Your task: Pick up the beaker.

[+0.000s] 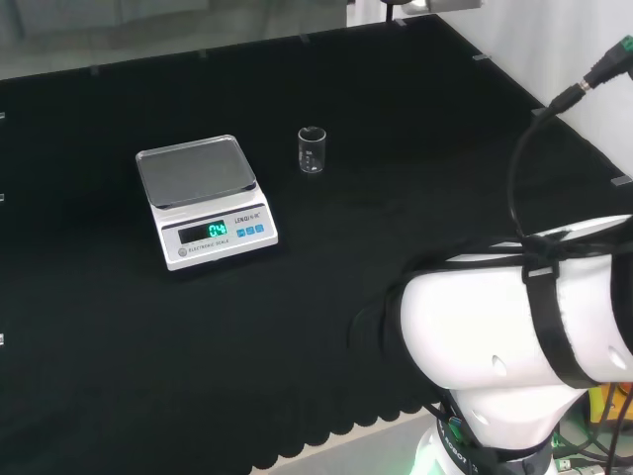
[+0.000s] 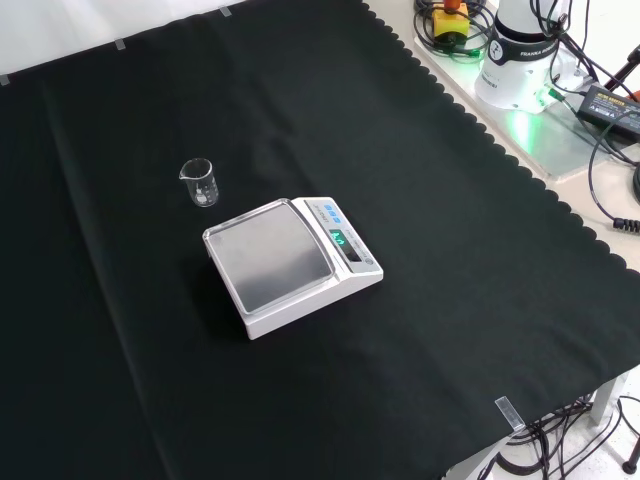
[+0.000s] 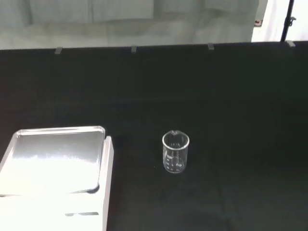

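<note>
Beaker untouched on the black cloth, scale beside it; state of the hand's fingers cannot be told.

1 small clear glass beaker [image 1: 312,150] [image 2: 200,182] [image 3: 175,151] stands upright, looks empty, on the black cloth [image 1: 415,148] toward the cloth's far edge in head view, left half in front view. A white digital scale [image 1: 206,201] [image 2: 292,263] [image 3: 55,171] with steel pan sits near it, apart, to its left in head view, display lit. White arm link [image 1: 514,327] at head view's lower right.

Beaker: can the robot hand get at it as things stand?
Probably yes. The beaker stands upright, alone on the cloth, apart from the scale, with nothing around it in the head or front view.
</note>
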Available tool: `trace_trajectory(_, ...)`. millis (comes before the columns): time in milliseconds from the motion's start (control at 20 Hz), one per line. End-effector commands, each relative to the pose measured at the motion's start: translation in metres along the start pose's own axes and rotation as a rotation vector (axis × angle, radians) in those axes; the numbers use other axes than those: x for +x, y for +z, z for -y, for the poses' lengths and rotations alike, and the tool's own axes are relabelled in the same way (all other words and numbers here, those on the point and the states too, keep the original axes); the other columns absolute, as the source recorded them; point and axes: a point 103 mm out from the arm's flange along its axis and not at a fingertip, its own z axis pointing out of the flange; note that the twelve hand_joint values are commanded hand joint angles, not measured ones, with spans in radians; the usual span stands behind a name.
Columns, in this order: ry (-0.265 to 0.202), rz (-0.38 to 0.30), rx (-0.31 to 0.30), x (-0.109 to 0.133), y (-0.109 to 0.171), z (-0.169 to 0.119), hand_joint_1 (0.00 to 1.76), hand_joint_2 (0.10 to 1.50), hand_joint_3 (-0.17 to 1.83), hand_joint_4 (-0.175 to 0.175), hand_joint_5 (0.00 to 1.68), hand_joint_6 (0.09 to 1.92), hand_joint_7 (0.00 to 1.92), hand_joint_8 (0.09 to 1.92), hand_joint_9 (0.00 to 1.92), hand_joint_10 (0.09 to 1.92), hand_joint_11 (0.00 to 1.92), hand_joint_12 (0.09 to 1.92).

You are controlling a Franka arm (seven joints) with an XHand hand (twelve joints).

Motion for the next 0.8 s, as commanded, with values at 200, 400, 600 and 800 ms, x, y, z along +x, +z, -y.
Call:
trace_trajectory(200,-0.061,0.022,0.03,-0.054,0.023,-0.016,0.18,0.93,0.25,-0.145,0.01,0.09,0.0,0.23,0.0,0.43,0.01,1.47)
trace_trajectory(400,-0.065,0.027,0.055,-0.033,0.031,-0.049,0.22,0.94,0.22,-0.147,0.04,0.09,0.0,0.32,0.0,0.57,0.07,1.46)
trace_trajectory(600,-0.079,0.023,0.075,-0.018,0.04,-0.08,0.23,0.94,0.2,-0.147,0.05,0.09,0.0,0.36,0.0,0.61,0.09,1.46)
trace_trajectory(800,-0.079,0.021,0.084,-0.007,0.05,-0.103,0.24,0.94,0.2,-0.147,0.05,0.09,0.0,0.38,0.0,0.63,0.1,1.45)
